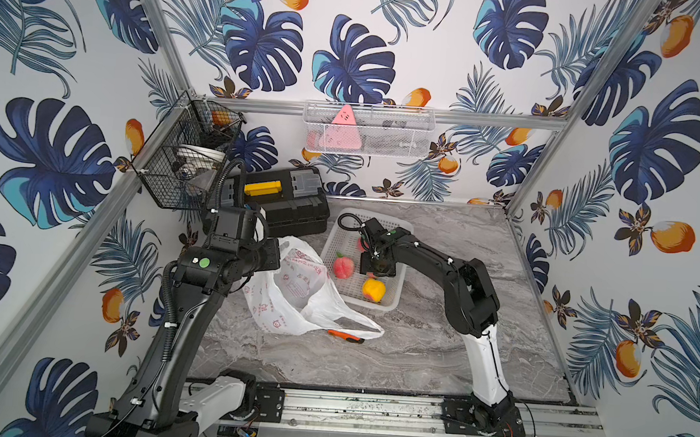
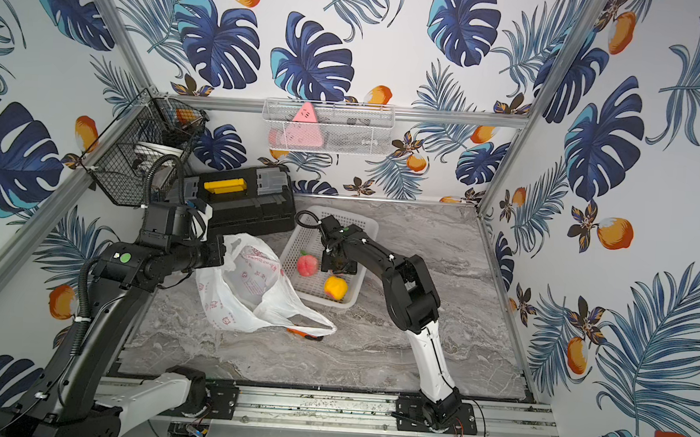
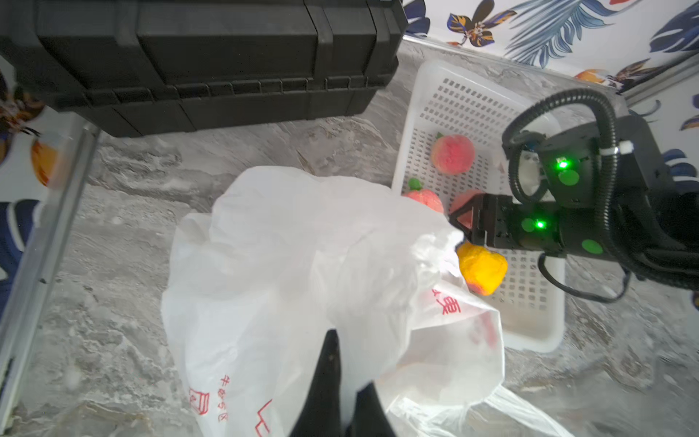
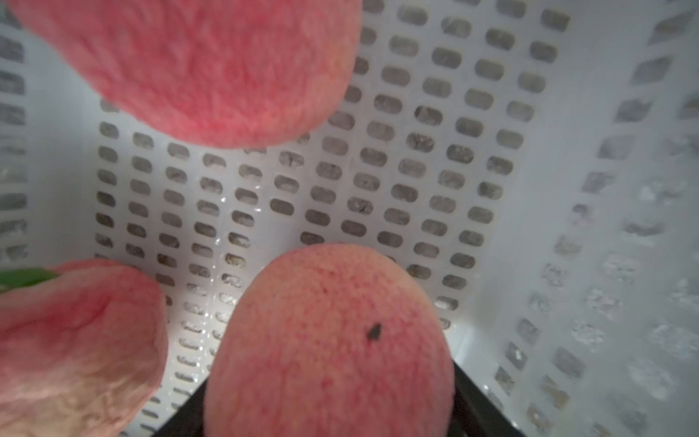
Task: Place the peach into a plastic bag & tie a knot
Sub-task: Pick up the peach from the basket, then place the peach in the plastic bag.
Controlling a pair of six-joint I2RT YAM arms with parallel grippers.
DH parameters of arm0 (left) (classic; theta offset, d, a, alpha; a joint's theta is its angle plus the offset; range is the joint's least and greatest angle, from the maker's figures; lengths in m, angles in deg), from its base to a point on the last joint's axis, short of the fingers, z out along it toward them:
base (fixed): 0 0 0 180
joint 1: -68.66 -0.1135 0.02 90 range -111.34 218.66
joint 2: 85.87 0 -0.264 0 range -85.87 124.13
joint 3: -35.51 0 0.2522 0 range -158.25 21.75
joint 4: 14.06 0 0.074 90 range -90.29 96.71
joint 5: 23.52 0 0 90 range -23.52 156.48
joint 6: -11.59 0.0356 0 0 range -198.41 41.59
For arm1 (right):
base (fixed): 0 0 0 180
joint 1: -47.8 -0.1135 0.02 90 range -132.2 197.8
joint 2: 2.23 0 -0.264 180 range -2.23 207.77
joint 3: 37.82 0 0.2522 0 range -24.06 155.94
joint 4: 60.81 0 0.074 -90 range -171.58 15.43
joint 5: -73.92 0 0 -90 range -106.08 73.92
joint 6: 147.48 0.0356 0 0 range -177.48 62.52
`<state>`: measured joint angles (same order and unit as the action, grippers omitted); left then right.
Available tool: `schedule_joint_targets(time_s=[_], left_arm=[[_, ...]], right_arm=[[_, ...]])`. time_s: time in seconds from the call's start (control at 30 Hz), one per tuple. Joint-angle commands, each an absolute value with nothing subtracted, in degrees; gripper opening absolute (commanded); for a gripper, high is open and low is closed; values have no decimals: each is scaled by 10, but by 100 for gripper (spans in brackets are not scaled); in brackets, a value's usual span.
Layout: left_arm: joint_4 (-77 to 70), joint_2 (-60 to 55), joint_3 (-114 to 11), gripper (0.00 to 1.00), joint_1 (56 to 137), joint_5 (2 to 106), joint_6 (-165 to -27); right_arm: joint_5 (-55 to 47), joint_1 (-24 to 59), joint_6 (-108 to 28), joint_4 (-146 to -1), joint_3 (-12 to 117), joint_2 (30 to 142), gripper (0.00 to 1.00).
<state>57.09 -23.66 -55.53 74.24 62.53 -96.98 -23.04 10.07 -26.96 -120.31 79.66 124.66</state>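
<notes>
Black toolbox (image 1: pixel 294 212) beside white basket (image 1: pixel 352 290); yellow fruit (image 1: pixel 373 289) in basket.

The left gripper (image 3: pixel 351 363) pinched the crumpled, red-printed plastic bag (image 3: pixel 302 265). Just beside the bag, the right gripper (image 3: pixel 465 219) was inside a white basket (image 3: pixel 472 98), among pink peaches (image 3: pixel 452 154) and a yellow fruit (image 3: pixel 482 272).

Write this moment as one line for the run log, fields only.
left gripper: shut on plastic bag | right gripper: closing on peach in basket | bag mouth: open | handles: untied
</notes>
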Motion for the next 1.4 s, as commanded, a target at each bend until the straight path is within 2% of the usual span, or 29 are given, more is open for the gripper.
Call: schedule_joint_targets(time_s=[0.0, 0.17, 0.3, 0.5, 0.63, 0.8, 0.93, 1.0, 1.13, 1.3, 1.37], left_arm=[[595, -243, -548, 0, 739, 541, -1003], [565, -255, -496, 0, 738, 477, -1039], [544, -263, -472, 0, 735, 457, -1044], [497, -276, -425, 0, 733, 426, -1067], [500, -279, -429, 0, 731, 431, -1066], [490, -278, -429, 0, 727, 430, -1076], [468, -284, -407, 0, 724, 416, -1092], [458, -290, -397, 0, 721, 410, -1100], [465, -299, -390, 0, 703, 410, -1096], [497, -307, -397, 0, 695, 463, -1075], [494, -307, -394, 0, 693, 467, -1074]], right_arm=[[-245, 99, -288, -1176, 787, 1204, 55], [-214, 98, -293, -1159, 755, 1132, 40], [-145, 75, -282, -1171, 729, 1037, 39], [-43, -22, -205, -1119, 683, 931, 39], [-11, -90, -133, -1025, 643, 935, 38], [-13, -130, -86, -937, 606, 983, 36], [-65, -144, -122, -962, 621, 1043, 37], [-135, -150, -153, -1003, 635, 1076, 40], [-206, -150, -194, -1085, 660, 1133, 49], [-240, -149, -258, -1179, 703, 1174, 75], [-212, -147, -281, -1194, 712, 1166, 82]])
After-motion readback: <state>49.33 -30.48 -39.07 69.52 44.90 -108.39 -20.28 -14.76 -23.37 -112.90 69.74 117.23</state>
